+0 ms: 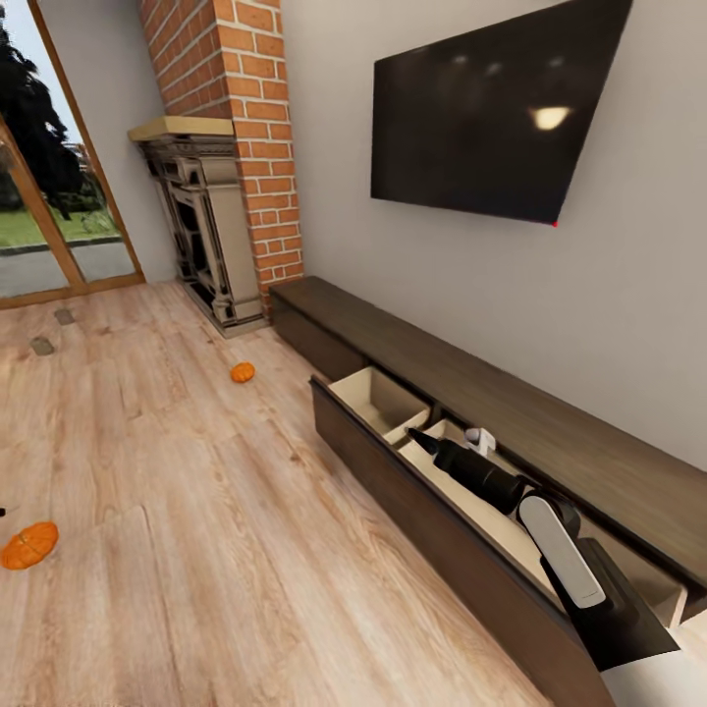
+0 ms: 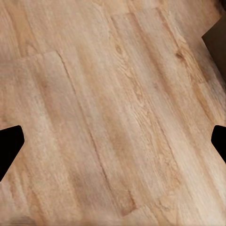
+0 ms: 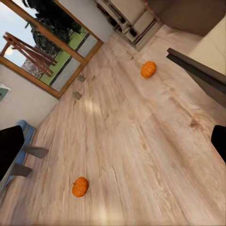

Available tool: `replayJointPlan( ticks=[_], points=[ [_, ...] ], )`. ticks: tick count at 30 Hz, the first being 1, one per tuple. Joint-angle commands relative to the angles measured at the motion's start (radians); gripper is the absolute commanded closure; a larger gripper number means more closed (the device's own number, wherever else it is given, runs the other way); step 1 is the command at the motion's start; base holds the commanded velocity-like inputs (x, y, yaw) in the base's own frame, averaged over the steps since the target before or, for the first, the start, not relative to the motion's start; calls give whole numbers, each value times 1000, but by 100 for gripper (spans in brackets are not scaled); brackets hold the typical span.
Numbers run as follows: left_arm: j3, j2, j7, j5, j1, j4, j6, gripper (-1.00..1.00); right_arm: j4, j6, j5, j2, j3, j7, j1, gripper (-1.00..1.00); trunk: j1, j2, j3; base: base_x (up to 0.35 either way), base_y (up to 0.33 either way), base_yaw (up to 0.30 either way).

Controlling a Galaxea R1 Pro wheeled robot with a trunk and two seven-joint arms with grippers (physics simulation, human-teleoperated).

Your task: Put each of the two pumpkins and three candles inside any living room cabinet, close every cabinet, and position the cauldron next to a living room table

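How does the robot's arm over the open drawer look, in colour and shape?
The right arm has a glossy black cylindrical forearm, a white rounded link with a grey strip, and a dark body below. It narrows to a black gripper. No cables or markings are visible.

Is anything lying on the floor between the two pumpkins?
No. In the right wrist view, only bare wood floor lies between the far pumpkin and the near pumpkin. The head view shows the same bare stretch.
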Motion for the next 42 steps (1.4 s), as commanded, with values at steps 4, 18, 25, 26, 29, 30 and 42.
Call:
replayJointPlan(
  ticks=[4,18,25,26,29,30,42],
  points=[
    [1,0,-8,-7,-2,0,7,-100,-1,3,-3,-1,0,0,0,-100,0,0,-1,235,-5,282],
    [-3,-2,-8,-7,-2,0,7,-100,1,1,-2,0,15,0,0,-100,0,0,-1,127,-16,282],
    [-3,-2,-8,-7,-2,0,7,-100,1,1,-2,0,16,0,0,-100,0,0,-1,117,-117,282],
    [-3,-2,-8,-7,-2,0,7,-100,1,1,-2,0,16,0,0,-100,0,0,-1,157,-171,282],
    [-3,-2,-8,-7,-2,0,7,-100,1,1,-2,0,16,0,0,-100,0,0,-1,165,-143,282],
    [-3,-2,-8,-7,-2,0,7,-100,1,1,-2,0,17,0,0,-100,0,0,-1,166,-69,282],
    [-3,-2,-8,-8,-2,-1,7,-100,1,0,-1,-1,35,0,0,-100,0,0,-1,223,-83,212]
  ],
)
